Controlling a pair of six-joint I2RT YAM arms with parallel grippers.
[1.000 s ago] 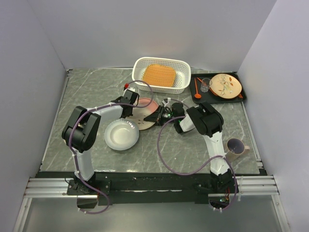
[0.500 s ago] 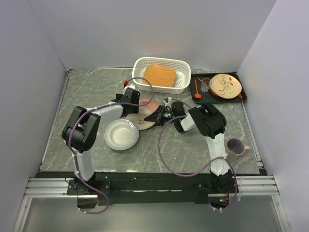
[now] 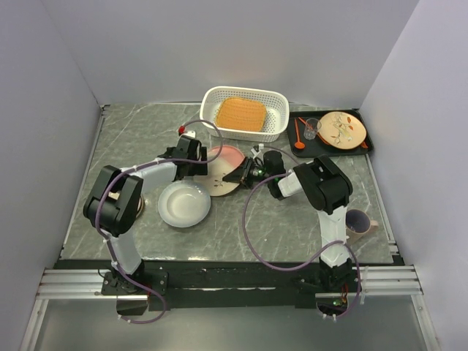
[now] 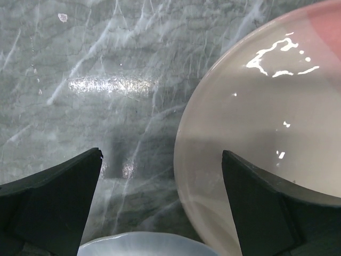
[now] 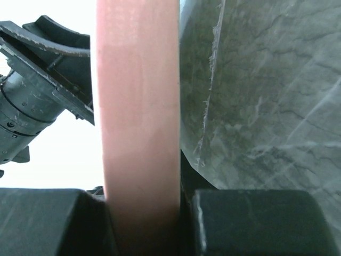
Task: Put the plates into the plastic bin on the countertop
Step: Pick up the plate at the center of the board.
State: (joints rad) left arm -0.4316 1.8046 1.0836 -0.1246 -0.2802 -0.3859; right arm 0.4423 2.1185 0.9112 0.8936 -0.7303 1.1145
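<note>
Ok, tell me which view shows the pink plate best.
The top external view. It alone shows the whole pink plate, lying in front of the plastic bin with its edge pinched by the right gripper. The left wrist view shows only part of its glossy face. The right wrist view shows only its rim edge-on.

Dark grey-green veined countertop [image 3: 131, 146]. White lattice-walled plastic bin [image 3: 248, 134], upright at the rear edge, right of centre, holding one orange rounded-square plate [image 3: 240, 114] lying flat. Pink plate [image 3: 225, 156], just in front of the bin, its right rim clamped by the right gripper [image 3: 241, 174]. It is pale tan on the near side. Deep white plate [image 3: 184, 203] rests upright, front-left of it.
</note>
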